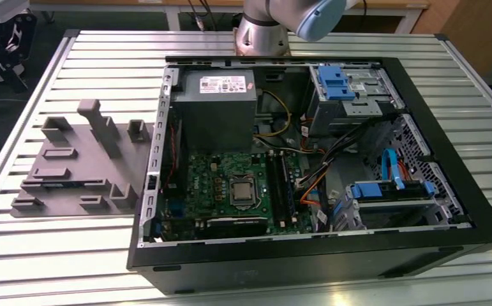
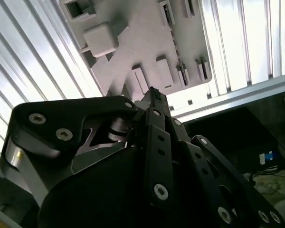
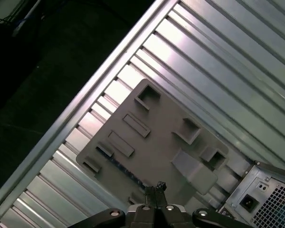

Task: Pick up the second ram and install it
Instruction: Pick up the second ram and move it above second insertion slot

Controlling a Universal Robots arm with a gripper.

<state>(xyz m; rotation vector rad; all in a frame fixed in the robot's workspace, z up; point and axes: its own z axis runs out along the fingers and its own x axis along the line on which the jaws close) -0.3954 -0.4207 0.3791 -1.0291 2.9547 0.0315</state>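
**Closed hand over a thin ram**

Hangs above grey fixture (image 3: 161, 142) with hand (image 3: 156, 186) pressed together, pinching nothing — second ram (image 3: 119, 166) edge-up in fixture's slot, at nine o'clock of the case (image 1: 314, 254) in exterior view. Could jab or tip the ram if lowered unspread.

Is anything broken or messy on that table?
Nothing looks broken or spilled. The computer case lies open on its side, with loose wires curling across the inside, which looks a bit messy. The grey fixture sits flat on the table, and the gripper hangs above it.
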